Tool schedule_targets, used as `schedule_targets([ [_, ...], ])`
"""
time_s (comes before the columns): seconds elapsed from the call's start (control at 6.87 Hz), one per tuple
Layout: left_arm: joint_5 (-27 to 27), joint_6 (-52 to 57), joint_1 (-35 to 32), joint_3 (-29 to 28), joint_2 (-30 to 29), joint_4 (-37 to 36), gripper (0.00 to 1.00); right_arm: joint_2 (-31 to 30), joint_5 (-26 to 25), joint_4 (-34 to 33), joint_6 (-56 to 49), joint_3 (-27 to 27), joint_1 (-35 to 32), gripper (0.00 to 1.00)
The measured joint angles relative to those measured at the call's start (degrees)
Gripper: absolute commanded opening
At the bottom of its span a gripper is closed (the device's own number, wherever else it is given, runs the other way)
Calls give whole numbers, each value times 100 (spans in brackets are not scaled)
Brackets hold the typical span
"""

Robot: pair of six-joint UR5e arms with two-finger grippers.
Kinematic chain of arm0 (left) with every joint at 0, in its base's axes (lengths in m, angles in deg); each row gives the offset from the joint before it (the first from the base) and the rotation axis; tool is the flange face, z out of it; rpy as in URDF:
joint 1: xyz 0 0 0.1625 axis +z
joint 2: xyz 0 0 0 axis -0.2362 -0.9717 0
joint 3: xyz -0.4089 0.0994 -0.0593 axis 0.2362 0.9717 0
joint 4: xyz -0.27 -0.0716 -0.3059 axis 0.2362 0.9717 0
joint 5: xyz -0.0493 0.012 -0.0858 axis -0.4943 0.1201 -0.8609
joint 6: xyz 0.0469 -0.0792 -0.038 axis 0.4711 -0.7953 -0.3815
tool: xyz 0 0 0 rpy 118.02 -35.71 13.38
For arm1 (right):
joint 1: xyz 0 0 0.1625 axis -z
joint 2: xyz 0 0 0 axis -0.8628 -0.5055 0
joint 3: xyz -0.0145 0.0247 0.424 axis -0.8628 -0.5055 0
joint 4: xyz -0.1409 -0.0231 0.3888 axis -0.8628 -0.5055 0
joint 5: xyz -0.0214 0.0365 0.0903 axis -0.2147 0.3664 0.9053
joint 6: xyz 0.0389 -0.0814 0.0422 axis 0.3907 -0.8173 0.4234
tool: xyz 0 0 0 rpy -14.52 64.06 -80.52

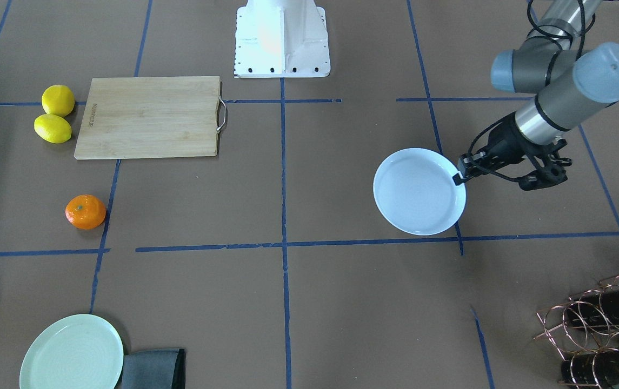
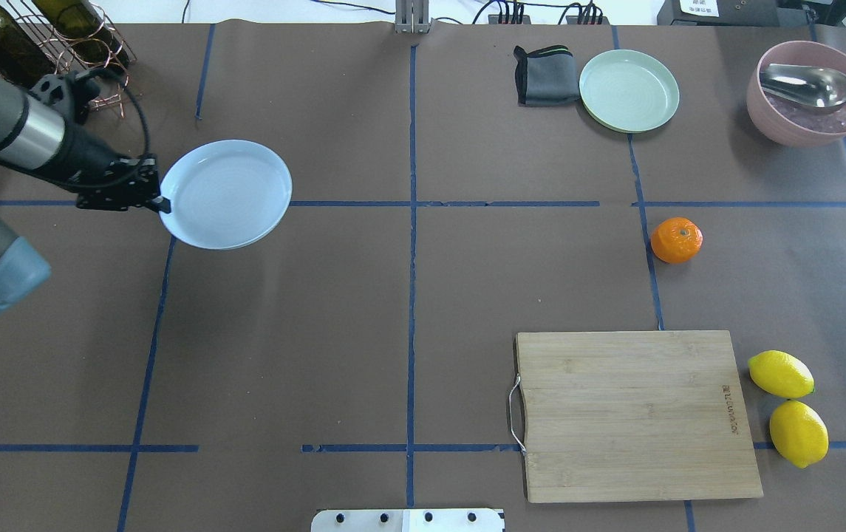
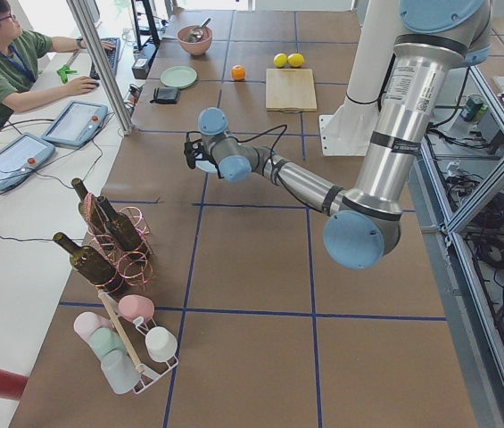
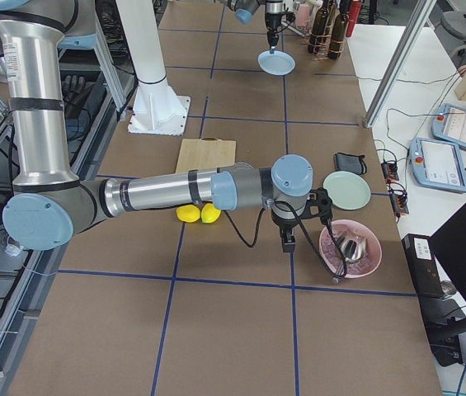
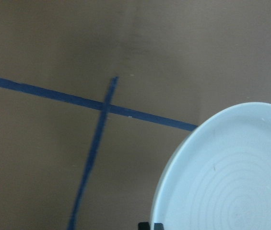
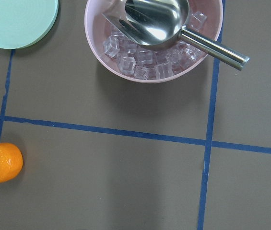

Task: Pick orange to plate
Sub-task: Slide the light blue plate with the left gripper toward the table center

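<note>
Currently the round pale-blue plate is pinched at its rim by the left gripper, near the surface's left edge. The bright orange fruit lies ungrasped on the right half. The right gripper is open and empty; descent onto the orange is judged next.

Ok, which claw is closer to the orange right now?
Right. The right claw hangs above the table near the pink bowl, with the orange in its wrist view's lower left corner. The left claw grips the plate by its rim, far across the table.
</note>
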Motion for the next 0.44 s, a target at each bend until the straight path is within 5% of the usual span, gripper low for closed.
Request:
schedule_targets([
  [0.44, 1112, -1681, 1478, -327, -1123, -62, 0, 14, -11, 11, 63, 8, 33, 100],
])
